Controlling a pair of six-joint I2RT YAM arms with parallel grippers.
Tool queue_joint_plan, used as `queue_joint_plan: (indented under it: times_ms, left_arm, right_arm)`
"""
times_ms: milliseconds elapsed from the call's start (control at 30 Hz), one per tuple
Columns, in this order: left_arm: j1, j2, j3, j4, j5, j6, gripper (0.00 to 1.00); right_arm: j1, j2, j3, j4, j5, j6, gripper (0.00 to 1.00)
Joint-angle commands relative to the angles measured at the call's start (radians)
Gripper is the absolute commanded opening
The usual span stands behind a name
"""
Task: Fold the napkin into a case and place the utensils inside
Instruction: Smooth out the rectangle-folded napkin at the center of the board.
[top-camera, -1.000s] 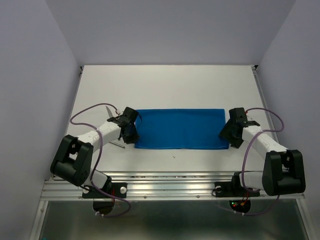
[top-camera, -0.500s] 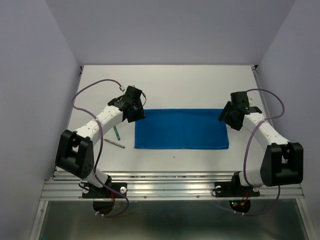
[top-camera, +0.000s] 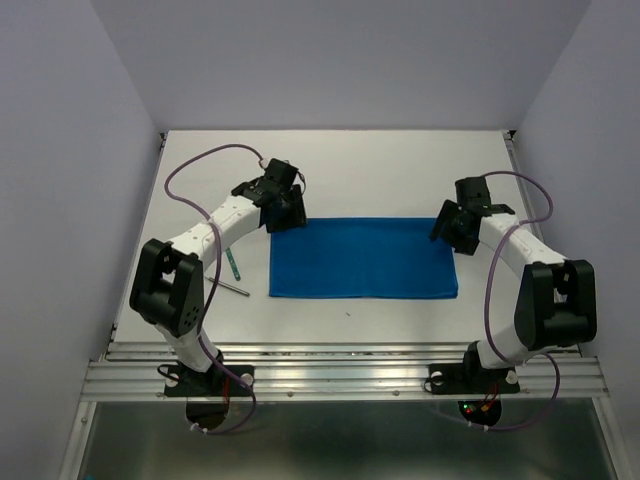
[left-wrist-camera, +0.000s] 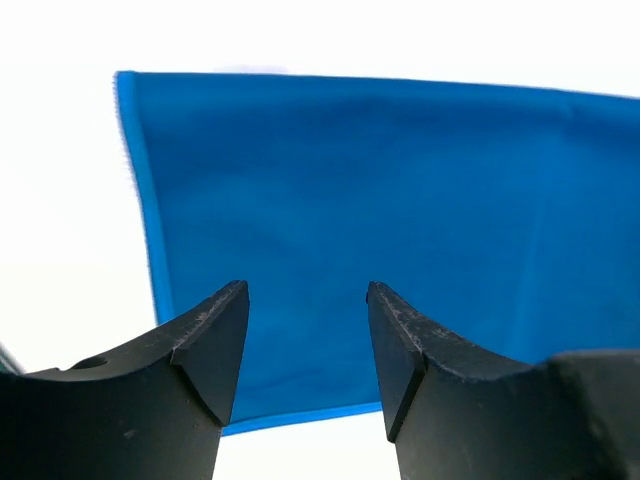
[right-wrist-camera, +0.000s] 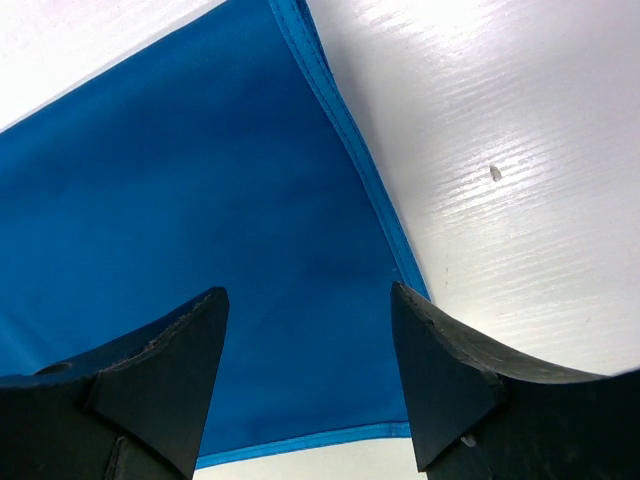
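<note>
Left fingers and right fingers, released, swung to far corners of the napkin.

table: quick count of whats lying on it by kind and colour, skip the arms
blue napkin: 1
teal-handled utensil: 1
grey metal utensil: 1
total: 3
</note>
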Motion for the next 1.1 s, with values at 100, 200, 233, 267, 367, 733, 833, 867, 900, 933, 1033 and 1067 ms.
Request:
queue_joint_plan:
  times_ms: [100,200,233,267,367,733,833,867,900,933,1033,1067]
  left_arm:
    - [0.088,0.031,-0.037,0.002,-0.059,0.046,0.62]
    - [0.104,0.048,-0.04,-0.005,-0.077,0.044,0.61]
    - [0.108,0.054,-0.045,-0.01,-0.079,0.041,0.6]
    - [0.114,0.054,-0.065,-0.005,-0.082,0.04,0.59]
    - [0.124,0.022,-0.124,0.045,-0.047,0.029,0.54]
    - [-0.01,0.132,0.042,0.257,0.297,-0.043,0.42]
    - [-0.031,0.201,0.11,0.332,0.326,-0.082,0.42]
    - [-0.033,0.232,0.128,0.364,0.339,-0.107,0.42]
    - [-0.033,0.247,0.138,0.378,0.343,-0.118,0.42]
    - [-0.033,0.264,0.159,0.39,0.349,-0.123,0.41]
    - [-0.033,0.339,0.201,0.397,0.371,-0.126,0.41]
    - [-0.033,0.376,0.228,0.381,0.371,-0.125,0.4]
  right_arm:
    - [-0.004,-0.054,-0.004,0.031,-0.017,-0.021,0.72]
    - [-0.004,-0.065,-0.016,0.031,-0.029,-0.014,0.71]
    - [-0.004,-0.074,-0.018,0.03,-0.032,-0.013,0.71]
    - [-0.004,-0.082,-0.02,0.031,-0.049,-0.019,0.7]
    - [-0.004,-0.114,-0.023,0.065,-0.156,-0.011,0.63]
    - [0.338,0.165,0.203,0.263,-0.296,0.137,0.23]
    - [0.338,0.274,0.284,0.295,-0.322,0.17,0.12]
    - [0.338,0.296,0.324,0.295,-0.319,0.173,0.1]
    - [0.338,0.317,0.342,0.295,-0.317,0.177,0.09]
    - [0.338,0.355,0.359,0.295,-0.316,0.18,0.08]
    - [0.338,0.42,0.407,0.289,-0.322,0.186,0.08]
    - [0.338,0.434,0.413,0.288,-0.314,0.188,0.08]
